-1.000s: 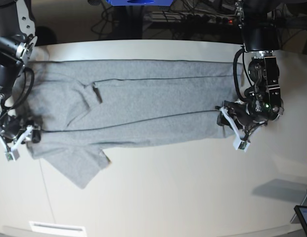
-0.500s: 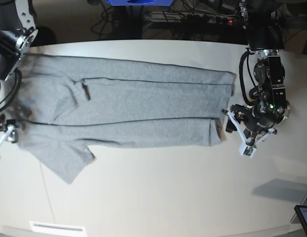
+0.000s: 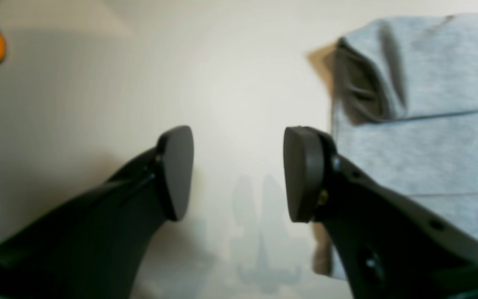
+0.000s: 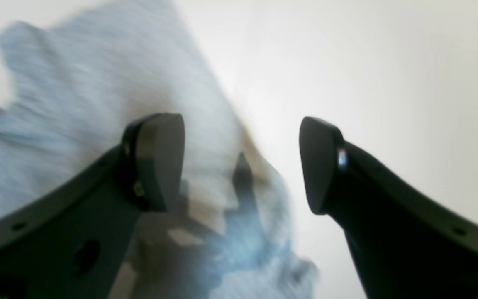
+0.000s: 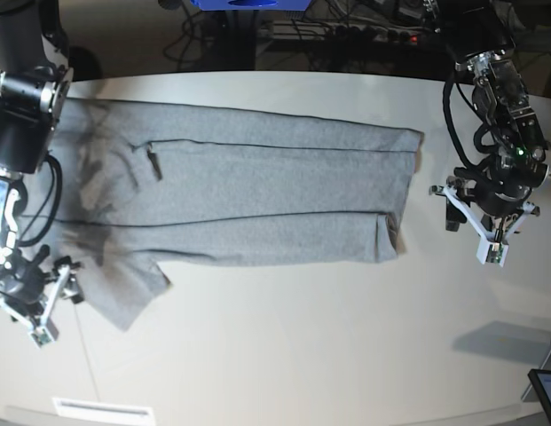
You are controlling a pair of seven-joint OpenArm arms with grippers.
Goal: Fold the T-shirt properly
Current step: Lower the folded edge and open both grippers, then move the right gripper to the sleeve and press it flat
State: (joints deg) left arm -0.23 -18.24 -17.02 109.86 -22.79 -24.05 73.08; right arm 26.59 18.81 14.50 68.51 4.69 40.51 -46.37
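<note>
On the pale table (image 5: 284, 355), seen from the base camera, the T-shirt (image 5: 257, 200) lies as a long grey band, one sleeve poking out beside the right gripper (image 5: 31, 302) while the left gripper (image 5: 484, 222) hovers clear of the other end, both spread wide and empty. The left wrist view shows bare table between its jaws, the cloth's folded corner (image 3: 367, 83) just beside; the blurred right wrist view has the sleeve under one finger. I'd tuck that sleeve in next, gripping its edge low and squarely.

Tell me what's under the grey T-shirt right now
The T-shirt lies flat on the white table, folded lengthwise into a long band. Its own lower layers and anything else beneath are covered. Both grippers are open and off the cloth.
</note>
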